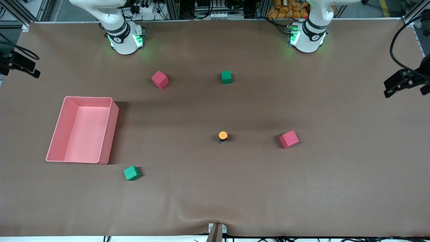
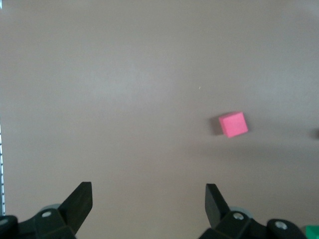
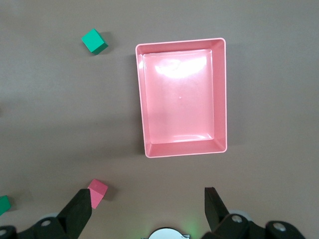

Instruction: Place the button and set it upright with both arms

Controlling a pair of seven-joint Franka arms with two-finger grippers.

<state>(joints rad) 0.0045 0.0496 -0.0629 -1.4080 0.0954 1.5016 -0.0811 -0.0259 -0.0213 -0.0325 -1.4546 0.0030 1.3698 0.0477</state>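
The button (image 1: 223, 136) stands on the brown table mat near its middle, round orange cap up on a short black body. It is apart from everything else. Both grippers show at the side edges of the front view; the arms' lower links rise from the right base (image 1: 125, 39) and the left base (image 1: 307, 37). My left gripper (image 2: 148, 188) hangs open and empty, high over bare mat with a red cube (image 2: 233, 124) ahead of it. Also open and empty, my right gripper (image 3: 147, 193) is high over the mat beside the pink bin (image 3: 141, 99).
The empty pink bin (image 1: 113, 127) lies toward the right arm's end. One red cube (image 1: 289, 139) sits beside the button toward the left arm's end. Another red cube (image 1: 160, 79) and a green cube (image 1: 226, 77) lie nearer the bases. A second green cube (image 1: 131, 173) lies near the bin.
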